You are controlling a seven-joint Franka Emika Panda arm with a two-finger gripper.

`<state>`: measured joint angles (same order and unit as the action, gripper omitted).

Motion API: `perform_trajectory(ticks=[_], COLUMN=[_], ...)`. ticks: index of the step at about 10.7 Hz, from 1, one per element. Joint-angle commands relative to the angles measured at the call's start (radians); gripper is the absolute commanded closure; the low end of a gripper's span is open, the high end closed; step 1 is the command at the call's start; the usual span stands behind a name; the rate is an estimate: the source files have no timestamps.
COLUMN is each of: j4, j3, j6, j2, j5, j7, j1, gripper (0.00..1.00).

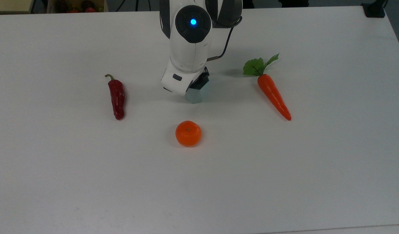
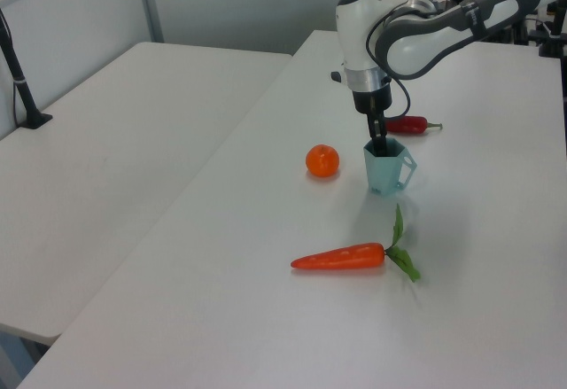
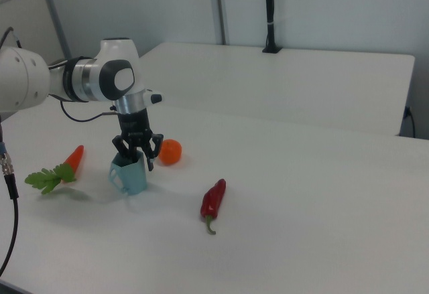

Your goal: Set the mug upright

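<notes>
Mug (image 2: 387, 167): one, upright on the table (image 1: 284, 169), 12 o'clock of the orange (image 1: 188, 133) in the top view, handle toward the left view's right. Hand (image 3: 137, 148): one, part open, one finger inside the rim and one outside, straddling the wall; whether it grips, cannot tell. Risk: a lift before full release, or a finger snagging the rim, would tip the mug over. Also: chilli (image 1: 116, 97), one; carrot (image 1: 272, 94), one.
</notes>
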<state>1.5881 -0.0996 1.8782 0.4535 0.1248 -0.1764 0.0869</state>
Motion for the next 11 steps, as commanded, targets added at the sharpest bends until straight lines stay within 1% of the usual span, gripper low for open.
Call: perform_trajectory(ticks=[1,3,5,6,8,10,11], j4=[0.023,0.019,0.021,0.021,0.023,0.024,0.024], j3=[0.003,0.003,0.003,0.003,0.005,0.011,0.026], j6=[0.016,-0.019,-0.049,-0.086,-0.18,-0.209,-0.214], j2=[-0.07,-0.131,-0.217,-0.26,-0.346,-0.398,-0.417], j5=[-0.019,-0.017,-0.014,-0.013,-0.02,-0.022,-0.024], j7=[-0.017,0.014,0.142,0.185,0.199,0.201,0.201], j1=[-0.01,-0.024,-0.048,-0.062,-0.094,-0.113,-0.11], gripper=[0.0,0.0,0.0,0.0,0.0,0.0,0.0])
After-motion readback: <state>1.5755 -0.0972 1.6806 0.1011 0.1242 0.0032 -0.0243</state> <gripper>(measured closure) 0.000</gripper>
